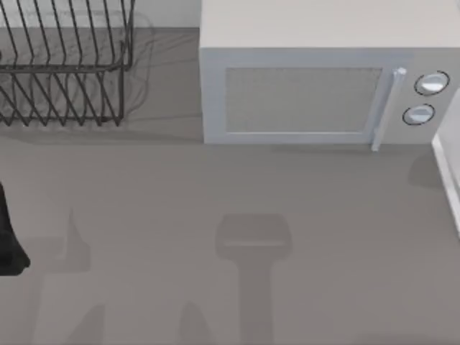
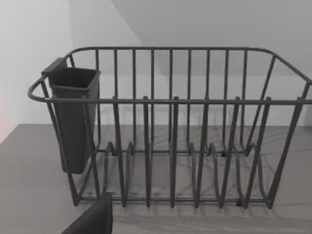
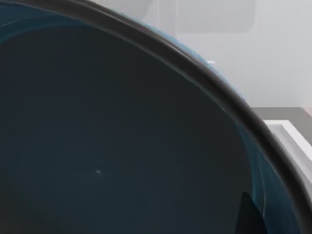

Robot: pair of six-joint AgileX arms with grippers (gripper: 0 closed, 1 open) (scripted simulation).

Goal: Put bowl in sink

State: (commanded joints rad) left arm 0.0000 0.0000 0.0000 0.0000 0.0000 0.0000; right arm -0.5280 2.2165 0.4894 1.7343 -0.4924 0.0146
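The bowl (image 3: pixel 122 136) sits very close to the right wrist camera. Its inside is a glossy dark blue-teal and its thin dark rim (image 3: pixel 204 73) arcs across the view. My right gripper is shut on the bowl, and one dark fingertip (image 3: pixel 248 214) lies against the bowl's inner wall. Just beyond the rim shows a white corner of the sink (image 3: pixel 287 132). The sink's white edge (image 1: pixel 447 172) also shows at the table's right side in the top view. My left arm (image 1: pixel 8 244) is parked at the table's left edge.
A dark wire dish rack (image 1: pixel 65 65) stands at the back left, with a dark cutlery cup (image 2: pixel 73 117) hung on its end. A white microwave (image 1: pixel 316 79) with its door shut fills the back middle and right. Arm shadows fall on the grey tabletop (image 1: pixel 215 187).
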